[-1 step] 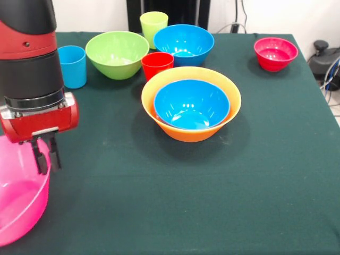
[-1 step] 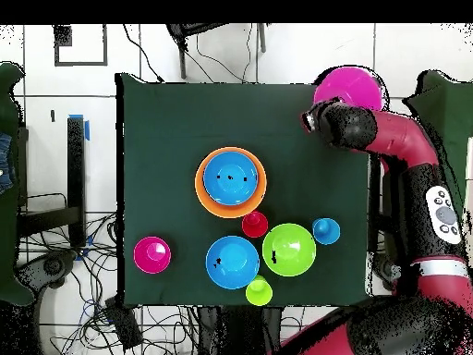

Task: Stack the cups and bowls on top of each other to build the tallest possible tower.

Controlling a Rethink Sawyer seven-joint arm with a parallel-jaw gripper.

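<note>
Across the green surface [image 1: 159, 180] sit six bowls [image 1: 191, 103] and three cups [image 1: 157, 65], while lower left the tool [image 1: 45, 154] hangs clenched on the pink bowl's [image 1: 18, 207] rim.

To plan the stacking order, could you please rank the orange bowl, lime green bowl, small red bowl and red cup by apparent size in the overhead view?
1. Glossy orange plastic bowl
2. Lime green bowl
3. Small red bowl
4. Tapered red cup

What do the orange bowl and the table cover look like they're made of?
Orange bowl: probably glossy moulded plastic, going by its even colour and the bright glints inside the blue bowl nested in it. Table cover: likely matte green cloth or felt, with no shine.
</note>
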